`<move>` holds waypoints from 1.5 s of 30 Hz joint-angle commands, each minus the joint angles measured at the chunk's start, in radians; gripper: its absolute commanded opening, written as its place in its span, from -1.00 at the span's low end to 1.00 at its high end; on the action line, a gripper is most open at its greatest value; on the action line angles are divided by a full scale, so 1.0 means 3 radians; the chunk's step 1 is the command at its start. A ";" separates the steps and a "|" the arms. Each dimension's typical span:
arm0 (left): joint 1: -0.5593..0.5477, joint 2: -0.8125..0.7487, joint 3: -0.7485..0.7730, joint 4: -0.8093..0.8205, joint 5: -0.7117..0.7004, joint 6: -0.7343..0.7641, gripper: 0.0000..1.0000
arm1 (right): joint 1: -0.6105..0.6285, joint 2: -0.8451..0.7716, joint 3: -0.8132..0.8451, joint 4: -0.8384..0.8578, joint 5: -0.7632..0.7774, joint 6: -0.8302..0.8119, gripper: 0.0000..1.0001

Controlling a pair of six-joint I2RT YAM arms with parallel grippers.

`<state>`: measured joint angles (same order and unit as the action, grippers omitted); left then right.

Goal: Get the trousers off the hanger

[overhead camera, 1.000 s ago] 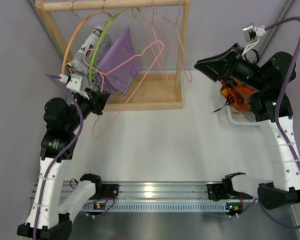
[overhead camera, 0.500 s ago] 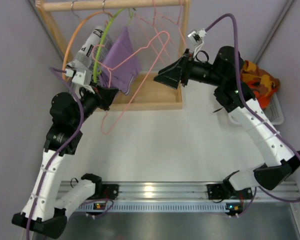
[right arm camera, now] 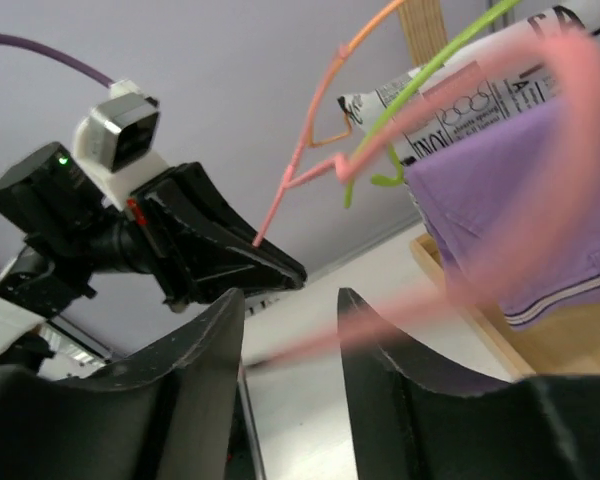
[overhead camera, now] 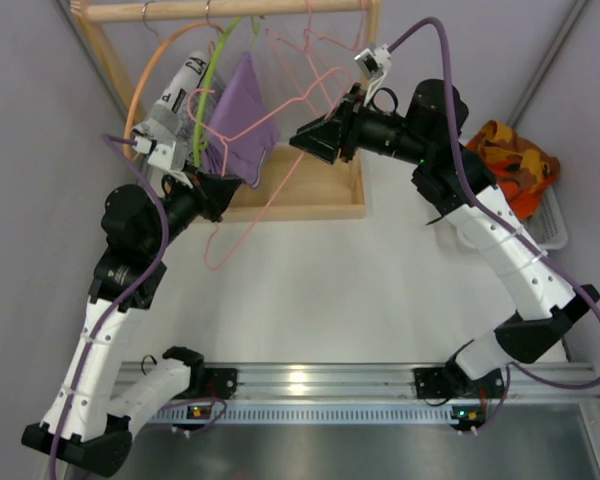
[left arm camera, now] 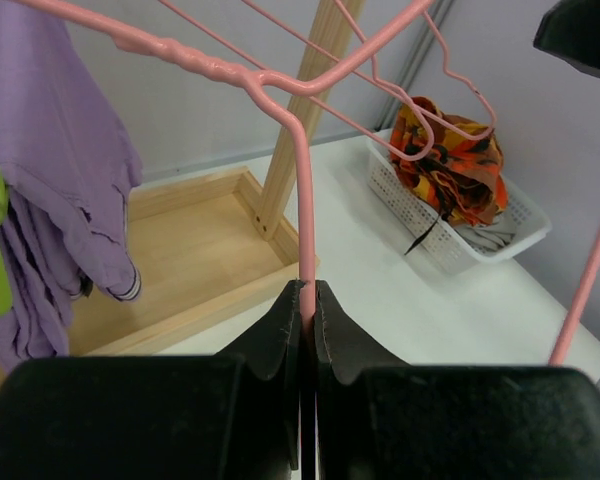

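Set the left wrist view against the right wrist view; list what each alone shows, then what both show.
Left wrist only: the white basket holding orange cloth. Right wrist only: the newsprint-patterned garment and the open right jaws. Both: the purple garment, and the left jaws shut on the pink hanger.

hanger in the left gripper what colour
Pink. The hanger shows best in the left wrist view.

One rack (overhead camera: 230, 10), one basket (overhead camera: 555, 232) with one orange bundle (overhead camera: 515, 160), two hung garments (overhead camera: 242, 115), perhaps five overlapping hangers (left arm camera: 303, 200).
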<state>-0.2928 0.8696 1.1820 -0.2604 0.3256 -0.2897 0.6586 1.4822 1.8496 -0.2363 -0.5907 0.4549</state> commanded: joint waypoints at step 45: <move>0.0153 -0.0193 0.0585 0.0712 0.0705 -0.1387 -1.00 | -0.0216 0.0909 0.0493 0.0031 0.0010 0.0043 0.68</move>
<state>-0.2546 0.8585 1.2648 -0.0391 0.6655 -0.8257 0.5957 1.7798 1.9667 -0.1894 -0.6479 0.5770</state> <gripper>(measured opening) 0.090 0.808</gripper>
